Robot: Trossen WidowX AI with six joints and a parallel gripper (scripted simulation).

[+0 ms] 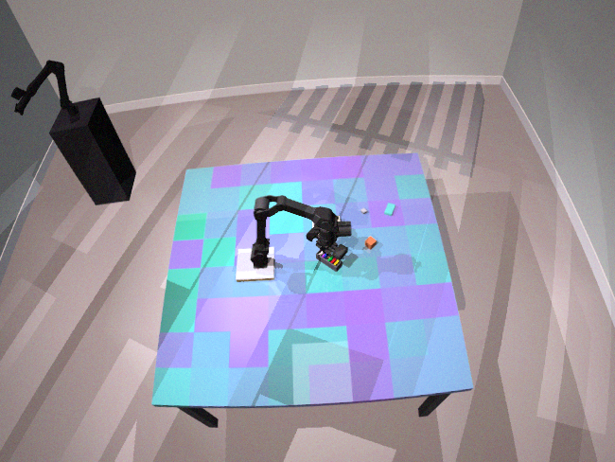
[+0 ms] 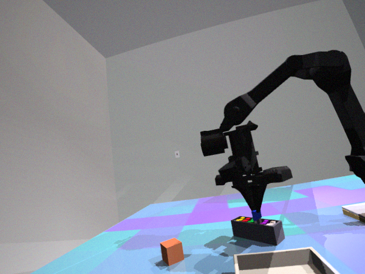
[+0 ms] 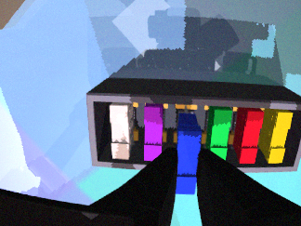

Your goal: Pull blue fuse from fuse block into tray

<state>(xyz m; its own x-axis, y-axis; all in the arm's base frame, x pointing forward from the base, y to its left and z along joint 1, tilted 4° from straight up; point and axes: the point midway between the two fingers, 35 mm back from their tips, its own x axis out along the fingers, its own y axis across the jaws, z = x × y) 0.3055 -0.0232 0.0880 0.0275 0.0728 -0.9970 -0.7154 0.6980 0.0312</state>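
My gripper [image 2: 256,210] [image 3: 187,158] is shut on the blue fuse [image 2: 256,214] [image 3: 188,152]. The fuse's body stands above the top of the dark fuse block [image 2: 254,232] [image 3: 93,139], over the gap between the purple fuse [image 3: 153,131] and the green fuse [image 3: 219,129]. Its lower end is still at or just over the block's top; I cannot tell whether it is clear. The white fuse [image 3: 120,126], red fuse [image 3: 249,131] and yellow fuse [image 3: 280,134] sit in the block. The shallow beige tray [image 2: 272,253] stands in front of the block in the exterior view.
An orange cube [image 1: 370,242] [image 2: 172,251] stands on the table beyond the block. A turquoise piece [image 1: 390,209] and a small pale piece [image 1: 363,211] lie farther off. The arm's white base plate [image 1: 248,271] is at the left.
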